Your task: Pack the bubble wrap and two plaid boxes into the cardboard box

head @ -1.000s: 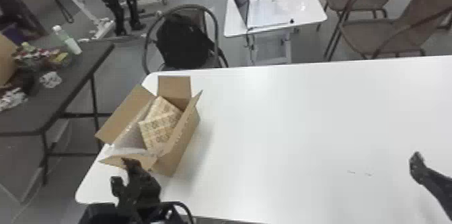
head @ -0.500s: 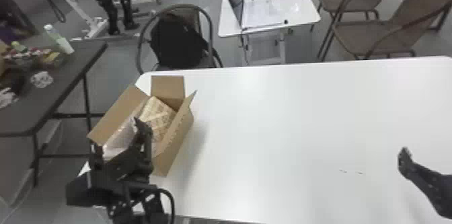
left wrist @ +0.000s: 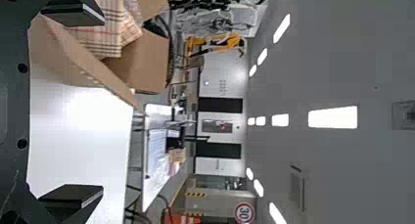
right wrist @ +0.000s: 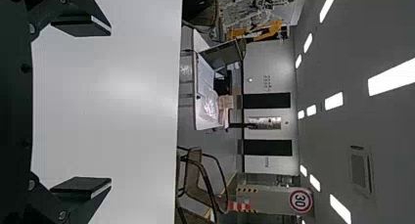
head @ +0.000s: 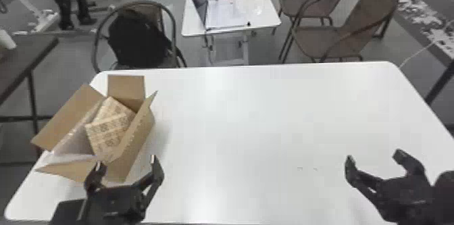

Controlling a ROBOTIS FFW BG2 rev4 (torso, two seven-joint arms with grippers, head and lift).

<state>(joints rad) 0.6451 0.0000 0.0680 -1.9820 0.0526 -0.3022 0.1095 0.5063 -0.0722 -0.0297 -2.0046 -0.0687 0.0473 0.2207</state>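
Pointing forward, the left hand (head: 125,162) and right hand (head: 374,156) hang with fingers spread.

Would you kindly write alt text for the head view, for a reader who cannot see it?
An open cardboard box holding bubble wrap and two plaid boxes stands at the left of a white table. The open left pincer is at the box's near end, the open right pincer above the table's right side; chairs and a laptop behind.
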